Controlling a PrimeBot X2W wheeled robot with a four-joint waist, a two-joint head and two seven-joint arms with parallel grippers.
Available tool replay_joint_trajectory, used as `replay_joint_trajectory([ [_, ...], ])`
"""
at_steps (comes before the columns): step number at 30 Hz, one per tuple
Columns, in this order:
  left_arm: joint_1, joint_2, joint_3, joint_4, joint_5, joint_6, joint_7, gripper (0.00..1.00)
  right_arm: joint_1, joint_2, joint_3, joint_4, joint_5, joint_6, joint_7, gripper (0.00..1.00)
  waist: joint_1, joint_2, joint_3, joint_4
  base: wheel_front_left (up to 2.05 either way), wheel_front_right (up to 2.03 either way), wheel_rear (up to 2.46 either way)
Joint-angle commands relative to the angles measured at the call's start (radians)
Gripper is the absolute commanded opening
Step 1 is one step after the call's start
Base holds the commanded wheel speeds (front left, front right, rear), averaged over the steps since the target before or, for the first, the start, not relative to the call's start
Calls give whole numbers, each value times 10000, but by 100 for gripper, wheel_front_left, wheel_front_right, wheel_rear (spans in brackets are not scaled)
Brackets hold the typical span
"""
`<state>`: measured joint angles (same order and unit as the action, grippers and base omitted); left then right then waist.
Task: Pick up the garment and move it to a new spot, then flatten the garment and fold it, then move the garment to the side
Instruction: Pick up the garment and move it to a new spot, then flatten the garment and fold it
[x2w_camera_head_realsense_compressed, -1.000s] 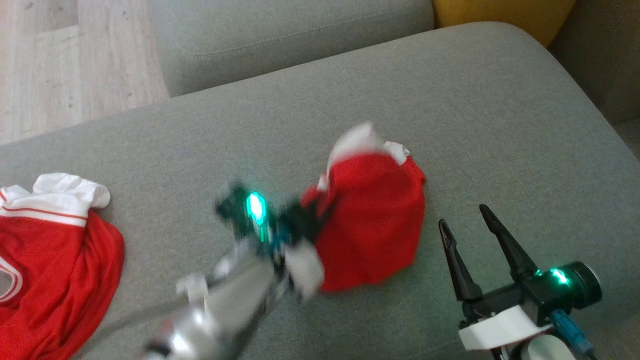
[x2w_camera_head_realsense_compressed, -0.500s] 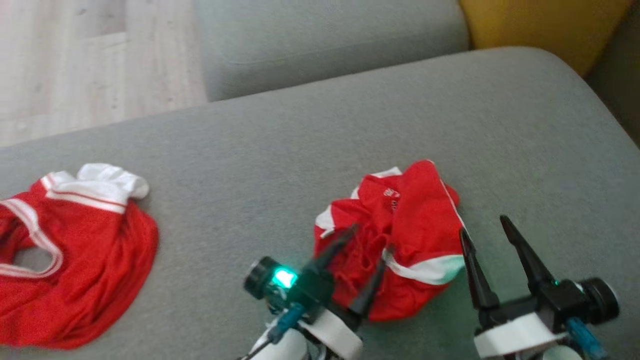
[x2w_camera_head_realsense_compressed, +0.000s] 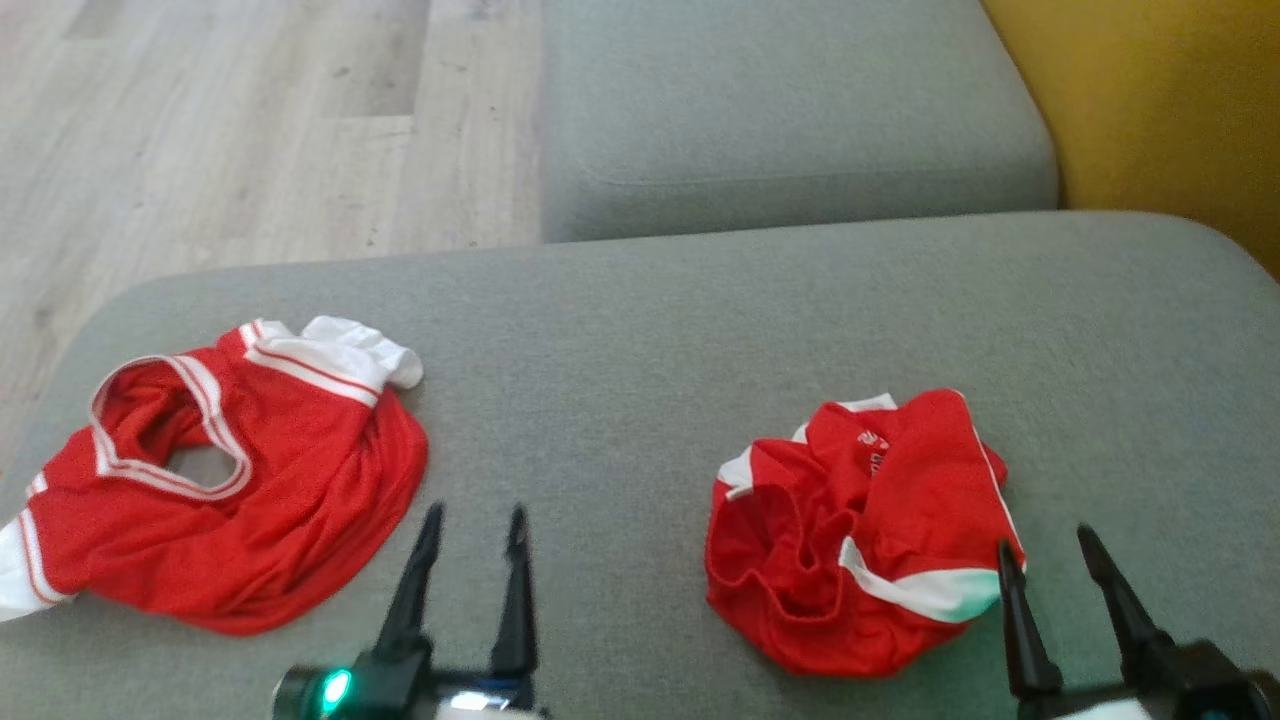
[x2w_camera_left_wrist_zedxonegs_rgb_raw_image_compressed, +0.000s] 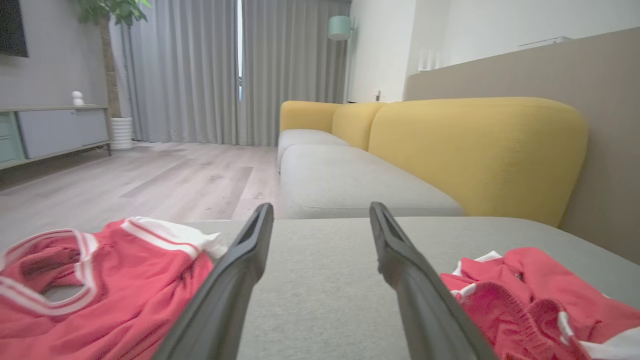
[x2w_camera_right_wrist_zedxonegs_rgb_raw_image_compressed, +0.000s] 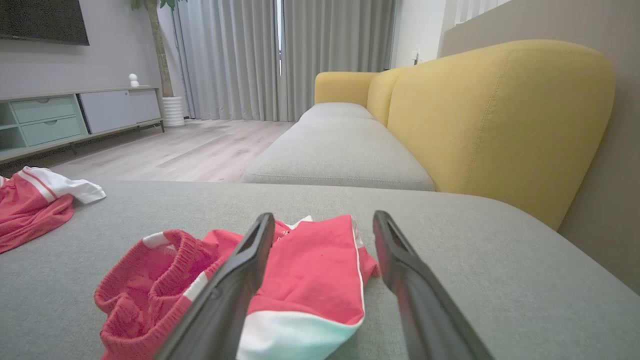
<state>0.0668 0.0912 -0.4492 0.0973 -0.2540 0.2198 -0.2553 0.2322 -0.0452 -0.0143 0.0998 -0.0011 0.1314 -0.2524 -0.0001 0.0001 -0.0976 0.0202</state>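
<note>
Left gripper (x2w_camera_head_realsense_compressed: 476, 515) wide open, empty, fingers over bare sofa seat (x2w_camera_head_realsense_compressed: 640, 330). Right gripper (x2w_camera_head_realsense_compressed: 1045, 545) wide open too, holding nothing. Garment (x2w_camera_head_realsense_compressed: 860, 530), crumpled red shorts with white trim, heaped on the seat to the right of left gripper and just ahead-left of right gripper; its edge sits by that gripper's left finger, contact unclear. 1 red jersey (x2w_camera_head_realsense_compressed: 250, 480) lies left of left gripper, apart from it.

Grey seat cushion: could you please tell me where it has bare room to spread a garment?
Bare: the middle of the grey fabric seat cushion, between the red jersey with white trim and the crumpled red shorts with a white band, plus the strip behind both. Crowded: the left end under the jersey, and near the shorts by the right tool.
</note>
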Motion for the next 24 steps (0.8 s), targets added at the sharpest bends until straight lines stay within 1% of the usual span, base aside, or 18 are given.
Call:
replay_joint_trajectory([
  [1, -173, 33, 543, -539, 213, 4, -64, 100, -176, -74, 149, -300, 98, -7, -93, 100, 1, -1, -115, 135, 0, 0, 0],
  [4, 468, 36, 845, -809, 541, -218, -64, 100, 4, -63, 141, -302, 138, -7, -93, 100, 1, -1, -184, 222, 0, 0, 0],
  [7, 909, 40, 942, -791, 860, -494, -64, 100, 56, -57, 243, -292, 211, -7, -93, 100, 1, -1, -224, 254, 0, 0, 0],
  [12, 1099, -83, 1125, -733, 1129, -802, -64, 100, -7, -54, 410, -285, 342, -7, -93, 100, 1, -1, -226, 261, 0, 0, 0],
  [24, 1120, -318, 1487, -442, 1333, -942, -64, 100, -23, -52, 576, -314, 391, -7, -93, 100, 1, -1, -234, 175, 0, 0, 0],
])
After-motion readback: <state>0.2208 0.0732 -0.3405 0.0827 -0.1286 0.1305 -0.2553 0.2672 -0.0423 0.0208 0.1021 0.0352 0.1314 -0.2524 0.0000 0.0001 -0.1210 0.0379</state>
